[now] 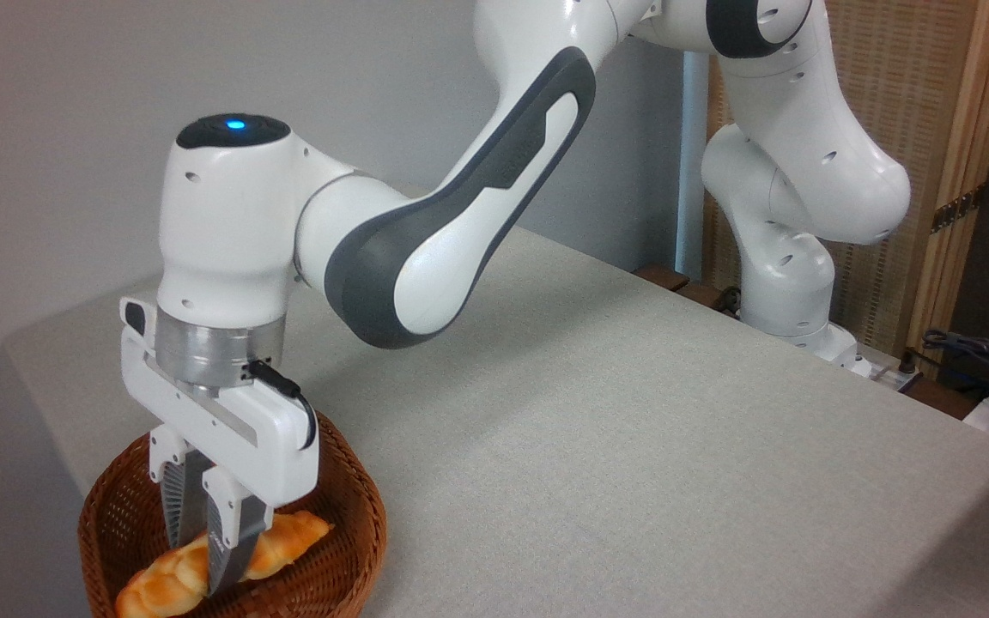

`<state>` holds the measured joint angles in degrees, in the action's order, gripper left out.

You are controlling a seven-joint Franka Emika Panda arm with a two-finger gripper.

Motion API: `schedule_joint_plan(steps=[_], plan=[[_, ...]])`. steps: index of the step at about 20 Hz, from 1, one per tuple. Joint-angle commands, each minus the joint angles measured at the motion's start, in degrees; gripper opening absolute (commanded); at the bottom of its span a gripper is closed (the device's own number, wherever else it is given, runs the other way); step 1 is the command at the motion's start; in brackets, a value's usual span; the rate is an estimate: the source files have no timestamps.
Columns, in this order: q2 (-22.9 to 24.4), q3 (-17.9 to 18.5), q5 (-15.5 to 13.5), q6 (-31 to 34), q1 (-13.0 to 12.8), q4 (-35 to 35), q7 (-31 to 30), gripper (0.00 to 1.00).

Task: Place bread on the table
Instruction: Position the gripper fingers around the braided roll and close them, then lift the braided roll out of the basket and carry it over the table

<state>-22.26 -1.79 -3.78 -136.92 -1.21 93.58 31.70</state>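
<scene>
Fixed camera: white two-finger hand (200, 549) points down at a tilt into the round brown woven wicker basket (348, 506), its ribbed fingers (224, 541) clamped across the middle of the elongated braided golden-orange bread (288, 541). Loaf lies in the basket, tapered ends sticking out either side of the hand. Judgement: lift vertically to clear the rim, then carry right of the hand to the plain grey-beige cloth counter (632, 429). Crust glossy, ridged; likely slippery.

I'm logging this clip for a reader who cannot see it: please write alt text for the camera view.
A white robot arm reaches down into a brown wicker basket at the near left corner of a grey cloth table, its tool straddling the middle of a braided golden bread lying in the basket. The fingers look close against the loaf, though a firm grip cannot be confirmed.
</scene>
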Motion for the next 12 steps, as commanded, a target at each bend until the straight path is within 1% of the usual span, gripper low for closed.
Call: schedule_joint_plan(steps=[1, 4, 6, 10, 12], plan=[[0.7, -0.1, 0.0, 3.6, 0.1, -2.2, 0.1, 0.39], [2.5, -0.6, 0.2, 8.6, 0.0, -2.3, 0.4, 0.39], [4.5, -0.7, 0.2, 12.5, -0.1, -2.3, 0.5, 0.39], [10.9, -0.1, -0.2, 20.8, -0.1, -2.2, 0.6, 0.39], [13.7, -0.1, 0.0, 23.5, -0.2, -1.9, 1.4, 0.39]])
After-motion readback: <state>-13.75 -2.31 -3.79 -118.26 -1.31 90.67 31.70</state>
